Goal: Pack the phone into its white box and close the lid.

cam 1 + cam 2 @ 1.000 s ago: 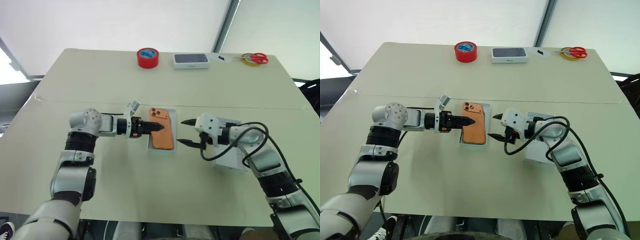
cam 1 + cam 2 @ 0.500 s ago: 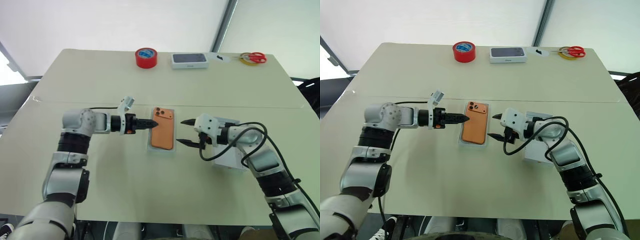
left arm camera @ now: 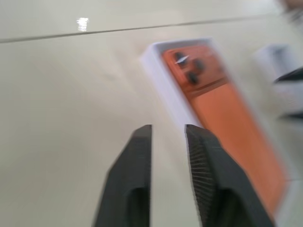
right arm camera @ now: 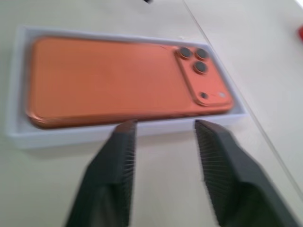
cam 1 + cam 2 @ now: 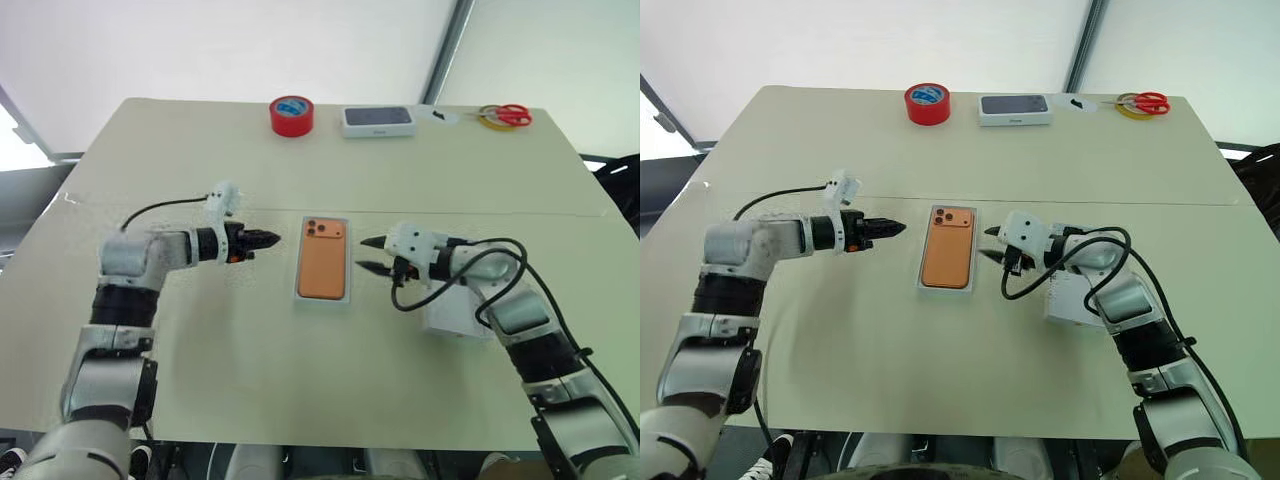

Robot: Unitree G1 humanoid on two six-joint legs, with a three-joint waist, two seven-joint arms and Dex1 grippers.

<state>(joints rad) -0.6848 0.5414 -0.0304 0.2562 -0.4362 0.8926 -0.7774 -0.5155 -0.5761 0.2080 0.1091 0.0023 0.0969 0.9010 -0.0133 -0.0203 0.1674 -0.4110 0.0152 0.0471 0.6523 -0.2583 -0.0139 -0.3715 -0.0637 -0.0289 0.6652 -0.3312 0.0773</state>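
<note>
The left hand (image 5: 262, 239) hovers over the table (image 5: 230, 340), its two black fingers drawn almost together on nothing and pointing toward the phone (image 5: 323, 260), with a stretch of bare surface between. The right hand (image 5: 372, 254) hovers just beside the opposite long edge of the white box (image 5: 323, 298), its fingers (image 4: 215, 165) parted by a moderate gap and grasping nothing; in the right wrist view the box wall lies directly ahead of the fingertips, apart from them. The phone rests flat, back upward, inside the white box at the middle of the table, its three-lens camera block at the far corner on the robot's left side; a narrow white rim of the box shows around it. The lid (image 5: 452, 316) lies on the table on the robot's right, partly covered by the right forearm and its looping black cable (image 5: 480, 262), so its full outline cannot be made out. Along the far edge of the table, well apart from both hands, stand a red tape roll (image 5: 292, 115), a white box with dark top (image 5: 379, 121), and red-handled scissors (image 5: 512, 116) lying by a small yellow ring (image 5: 490, 121). Nothing lies between either hand and the box.
</note>
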